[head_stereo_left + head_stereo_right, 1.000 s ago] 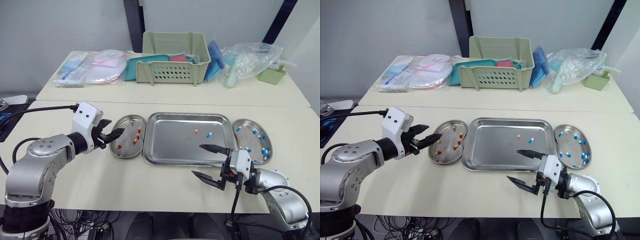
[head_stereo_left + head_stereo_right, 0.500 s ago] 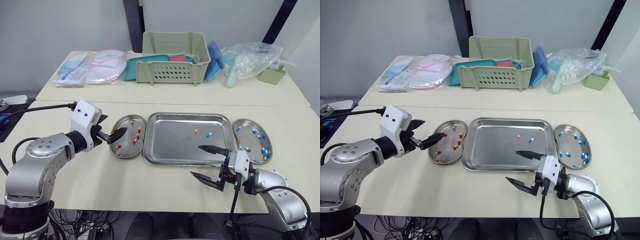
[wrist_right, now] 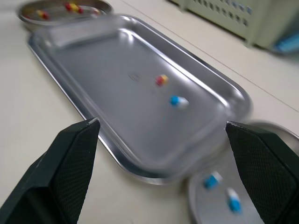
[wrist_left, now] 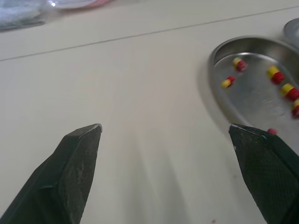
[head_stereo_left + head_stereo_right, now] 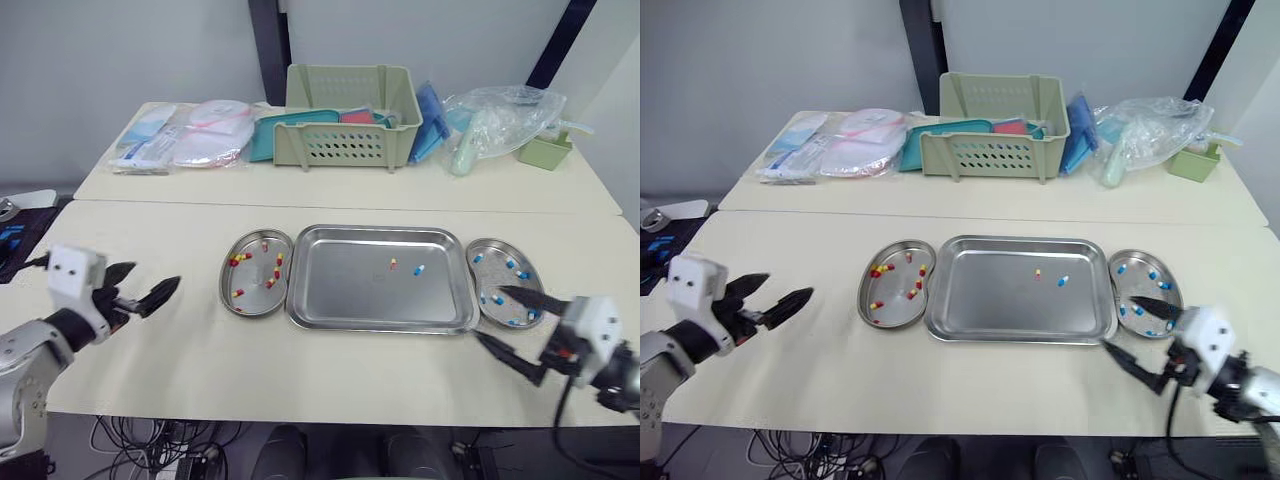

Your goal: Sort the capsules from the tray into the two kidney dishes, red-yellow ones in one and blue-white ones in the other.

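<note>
- Steel tray (image 5: 340, 300), at the middle of the frame, is seen with two capsules left in its upper right part: a red-yellow capsule (image 5: 393, 264) and, just beside it, a blue-white capsule (image 5: 418, 269).
- Since half a second ago the left gripper (image 5: 148, 282) has been drawn back to the lower left of the frame. Its fingers were then held over the near edge of the left kidney dish (image 5: 250, 283). It is now well apart from that dish, over bare desk (image 5: 330, 370), spread wide with nothing held.
- Likewise the right gripper (image 5: 488, 313) has been pulled from the tray's lower right rim to the lower right corner of the frame. Its fingers are parted and nothing is gripped. The upper finger is seen over the lower edge of the right kidney dish (image 5: 497, 278).
- Red-yellow capsules are gathered in the left dish and blue-white ones in the right; no mixing can be made out.
- Both capsules in the tray are found where they lay in the earlier frames, so nothing was picked in this interval.
- The retreat of both arms is judged a pause rather than an end. Sorting is nearly done, yet two capsules remain to be carried, one to each dish.
</note>
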